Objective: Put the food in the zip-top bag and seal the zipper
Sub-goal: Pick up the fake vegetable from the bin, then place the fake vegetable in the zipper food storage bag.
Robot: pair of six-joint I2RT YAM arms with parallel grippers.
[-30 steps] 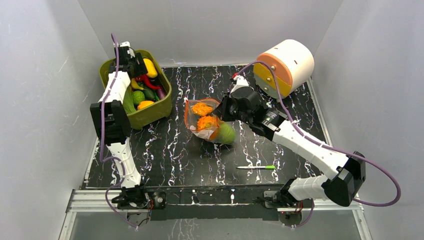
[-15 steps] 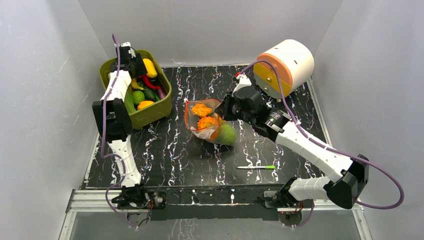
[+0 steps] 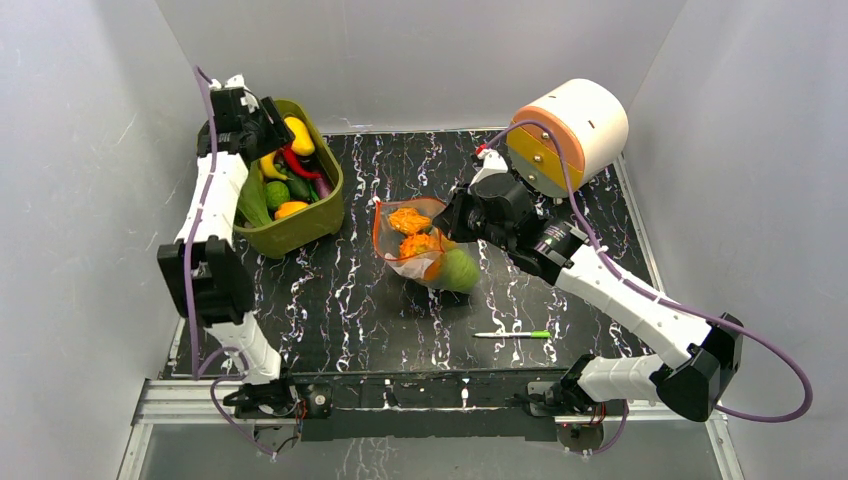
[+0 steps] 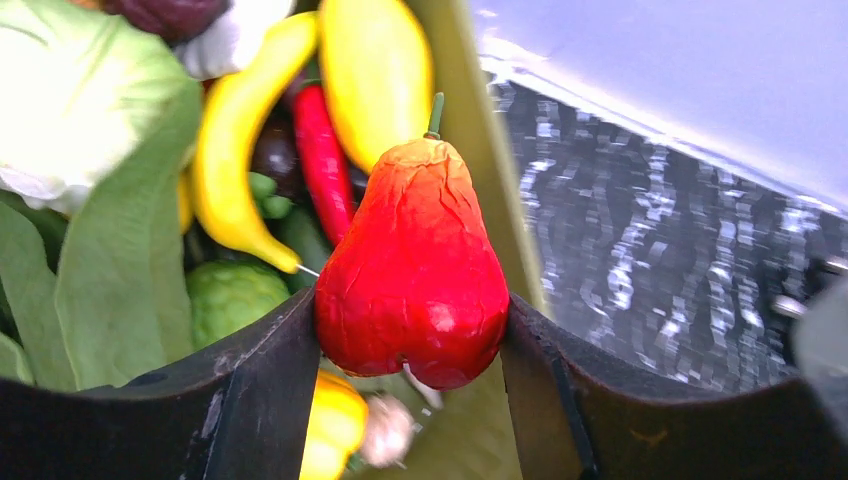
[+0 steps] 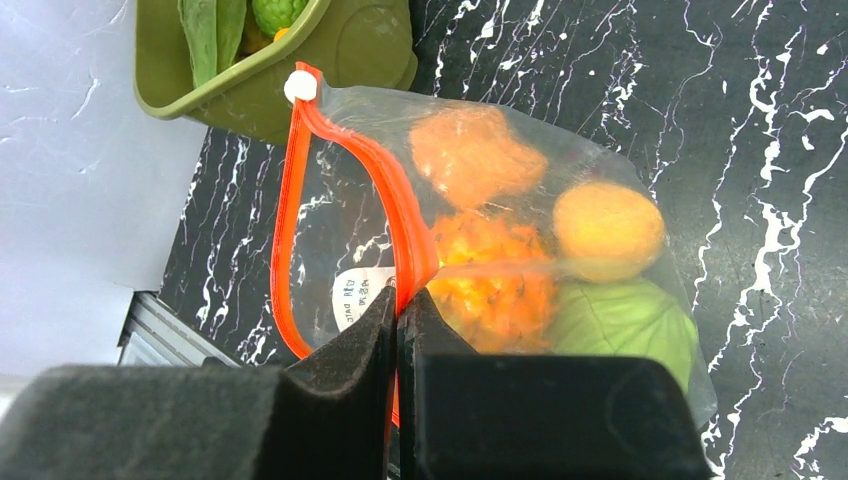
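Note:
In the left wrist view, my left gripper (image 4: 410, 350) is shut on a red pear-shaped toy fruit (image 4: 415, 260) and holds it above the olive bin (image 4: 470, 150). More food lies below it: a yellow pepper (image 4: 235, 150), a red chili (image 4: 322, 160) and a green cabbage (image 4: 90, 120). From above, the left gripper (image 3: 250, 122) hangs over the bin's (image 3: 300, 228) back left. My right gripper (image 5: 398, 300) is shut on the red zipper (image 5: 296, 200) of the zip-top bag (image 5: 560, 150), holding its mouth open. The bag (image 3: 415, 245) holds orange pieces (image 5: 476, 155) and a green cabbage (image 5: 625, 320).
A thin green-and-white pen (image 3: 512, 334) lies on the marble tabletop in front of the bag. A white and orange cylinder (image 3: 567, 135) lies on its side at the back right. White walls close in the table on three sides.
The left gripper has closed on the red fruit and risen toward the bin's back left. The right gripper keeps its hold on the zipper and has barely shifted.

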